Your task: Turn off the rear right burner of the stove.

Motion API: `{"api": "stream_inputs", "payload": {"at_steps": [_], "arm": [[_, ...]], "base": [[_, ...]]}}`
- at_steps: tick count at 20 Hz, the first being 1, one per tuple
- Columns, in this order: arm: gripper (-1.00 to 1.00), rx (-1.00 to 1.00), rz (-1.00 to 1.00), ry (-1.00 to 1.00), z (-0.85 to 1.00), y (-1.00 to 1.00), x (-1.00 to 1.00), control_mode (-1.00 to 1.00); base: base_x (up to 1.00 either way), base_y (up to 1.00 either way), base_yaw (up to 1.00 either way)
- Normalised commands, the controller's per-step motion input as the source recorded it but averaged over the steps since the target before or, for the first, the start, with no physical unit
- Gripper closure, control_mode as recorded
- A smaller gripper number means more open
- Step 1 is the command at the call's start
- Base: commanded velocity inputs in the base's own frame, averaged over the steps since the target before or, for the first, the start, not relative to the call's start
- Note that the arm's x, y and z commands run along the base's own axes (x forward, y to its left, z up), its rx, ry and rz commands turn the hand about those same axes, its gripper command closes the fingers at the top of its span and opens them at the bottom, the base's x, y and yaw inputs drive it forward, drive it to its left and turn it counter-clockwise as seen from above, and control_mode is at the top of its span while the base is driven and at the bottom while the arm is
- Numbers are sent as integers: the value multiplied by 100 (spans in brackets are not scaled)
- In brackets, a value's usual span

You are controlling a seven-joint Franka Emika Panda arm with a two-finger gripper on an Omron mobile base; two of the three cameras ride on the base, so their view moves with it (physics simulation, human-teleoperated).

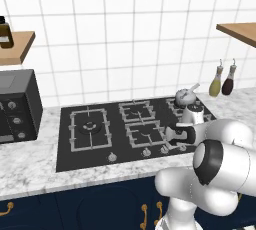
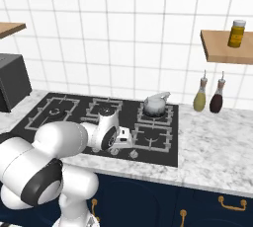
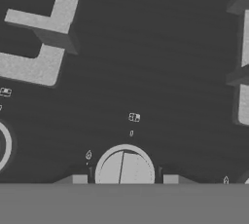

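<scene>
The stove is a black glass cooktop with grey grates and a front row of silver knobs. Its rear right burner carries a small silver kettle. My gripper points down at the knob row on the stove's right side. In the hand view a round silver knob sits between my fingertips. Its line mark points up, and a slim gap shows on each side of it.
Two oil bottles stand on the marble counter right of the stove. A black countertop oven stands to the left. A wooden shelf holds a jar. Grate corners lie beyond the knob.
</scene>
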Motion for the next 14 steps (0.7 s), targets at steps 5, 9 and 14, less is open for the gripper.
{"api": "stream_inputs", "payload": {"at_steps": [5,9,14], "arm": [[100,5,-15,1,0,0,0,-100],[100,13,-42,7,0,0,0,-100],[100,14,-59,13,-4,0,0,-100]], "base": [[0,0,0],[0,0,0],[0,0,0]]}}
